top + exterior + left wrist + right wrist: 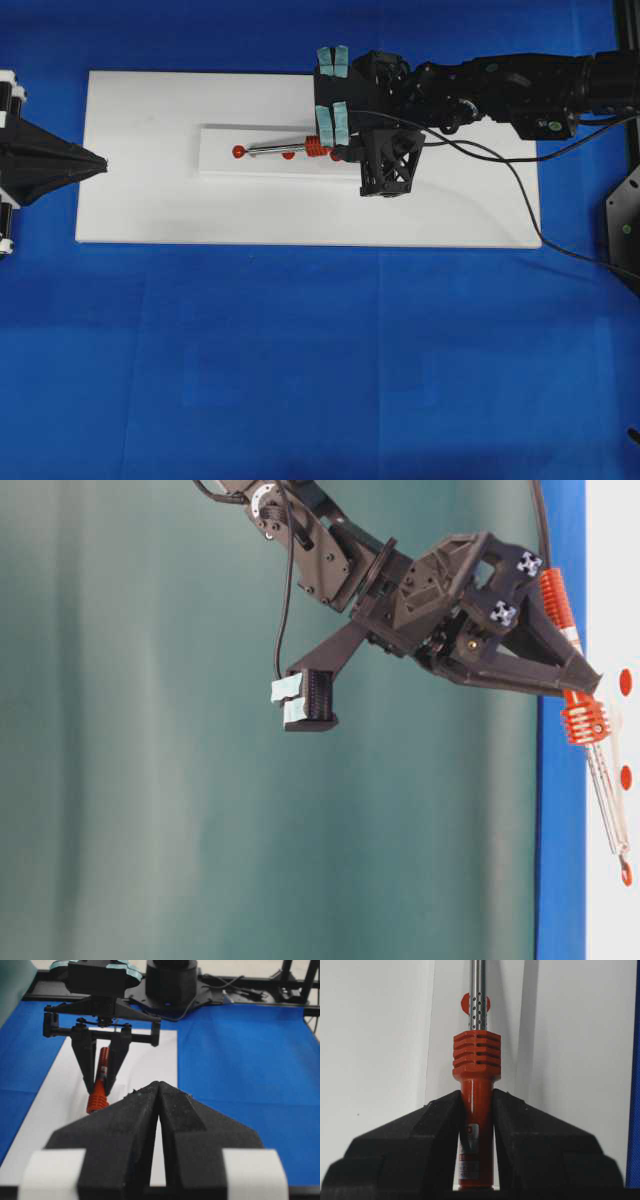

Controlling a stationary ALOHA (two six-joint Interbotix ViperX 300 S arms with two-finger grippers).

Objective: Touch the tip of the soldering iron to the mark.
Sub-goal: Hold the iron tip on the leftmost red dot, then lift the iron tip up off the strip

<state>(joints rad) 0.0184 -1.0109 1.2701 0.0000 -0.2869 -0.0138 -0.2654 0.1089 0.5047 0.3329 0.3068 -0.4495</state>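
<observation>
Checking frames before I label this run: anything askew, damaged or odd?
Nothing stands out. The right gripper is shut squarely on the iron at its red handle, shaft straight, its far end at a red mark. The cord trails loose across the white board. The left gripper sits shut at the board's edge.

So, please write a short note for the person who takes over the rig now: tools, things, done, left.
Right tool: shut on the iron, gripping its orange handle.
Left tool: shut, empty, at the left edge of the white board.
Iron lies over the raised strip, shaft toward the left; its tip is at the leftmost red mark.
Done: iron grasped, carried to the mark.
Left: confirm contact; not clear from here.
</observation>
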